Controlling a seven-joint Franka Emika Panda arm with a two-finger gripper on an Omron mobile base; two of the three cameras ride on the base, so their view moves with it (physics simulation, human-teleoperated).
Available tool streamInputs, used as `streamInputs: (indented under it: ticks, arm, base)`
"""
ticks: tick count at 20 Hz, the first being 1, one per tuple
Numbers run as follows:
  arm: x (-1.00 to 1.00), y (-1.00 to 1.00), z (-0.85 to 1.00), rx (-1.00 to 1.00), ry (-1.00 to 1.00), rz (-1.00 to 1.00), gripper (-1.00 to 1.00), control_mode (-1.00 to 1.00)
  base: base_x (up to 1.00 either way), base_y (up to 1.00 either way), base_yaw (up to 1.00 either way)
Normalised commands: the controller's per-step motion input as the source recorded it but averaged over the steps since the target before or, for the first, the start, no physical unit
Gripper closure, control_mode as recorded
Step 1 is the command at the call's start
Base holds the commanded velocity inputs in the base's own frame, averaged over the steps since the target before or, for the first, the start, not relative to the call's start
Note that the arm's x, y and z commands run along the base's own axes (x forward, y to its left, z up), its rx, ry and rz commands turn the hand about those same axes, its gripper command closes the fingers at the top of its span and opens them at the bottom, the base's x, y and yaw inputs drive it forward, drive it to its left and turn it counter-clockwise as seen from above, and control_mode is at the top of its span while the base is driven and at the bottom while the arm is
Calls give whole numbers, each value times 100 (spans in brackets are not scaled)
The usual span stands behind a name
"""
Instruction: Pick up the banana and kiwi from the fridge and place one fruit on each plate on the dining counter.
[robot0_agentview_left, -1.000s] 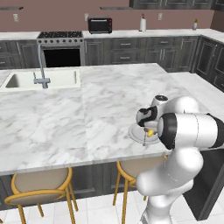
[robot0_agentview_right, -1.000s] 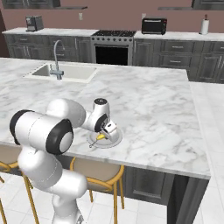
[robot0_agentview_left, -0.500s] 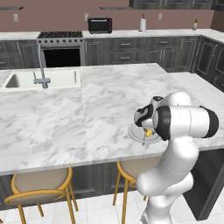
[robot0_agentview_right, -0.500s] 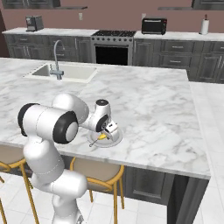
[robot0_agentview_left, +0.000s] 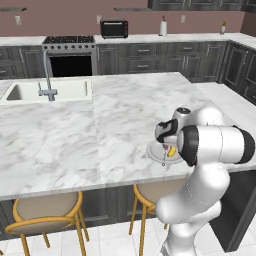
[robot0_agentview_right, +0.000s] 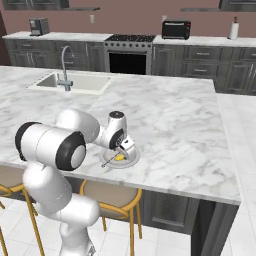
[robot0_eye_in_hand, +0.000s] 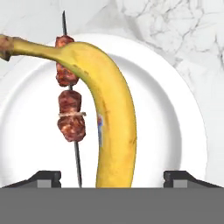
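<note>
Lying on a round white plate (robot0_eye_in_hand: 175, 131), the banana (robot0_eye_in_hand: 111, 118) curves from its brown stem at the upper left of the hand view down to the bottom edge, with small dark specks on its yellow skin. Just beside it on the same plate rests a thin dark skewer (robot0_eye_in_hand: 70, 109) strung with red-brown meat chunks; the banana's stem end crosses over the skewer near its top. The hand (robot0_eye_in_hand: 112, 177) hovers right above the plate, its two dark finger tips (robot0_eye_in_hand: 46, 177) spread wide, one on either side of the banana and neither touching it, so nothing is pinched. From the left base view the hand (robot0_agentview_left: 167, 145) points down over the plate (robot0_agentview_left: 155, 150), which sits on the white grey-veined marble counter (robot0_agentview_left: 100, 130) close to its near edge; the banana (robot0_agentview_left: 171, 151) shows as a small yellow patch under the wrist. The right base view gives the same: plate (robot0_agentview_right: 131, 159) near the counter's front edge, banana (robot0_agentview_right: 120, 157) on it, hand (robot0_agentview_right: 122, 147) low above. An inset sink (robot0_agentview_left: 45, 91) with a tap lies well apart at the counter's far left. Round wooden stools (robot0_agentview_left: 47, 212) with yellow frames stand below the near edge.
</note>
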Motion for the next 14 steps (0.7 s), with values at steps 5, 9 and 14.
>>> streamInputs:
  ticks: [5,9,14]
  arm:
    - [-21,0,50,0,0,0,-100,-100]
    - [-51,0,66,0,0,0,-100,-100]
    - [-69,0,72,0,0,0,-100,-100]
  base:
    - [0,0,0]
    - [0,0,0]
    - [0,0,0]
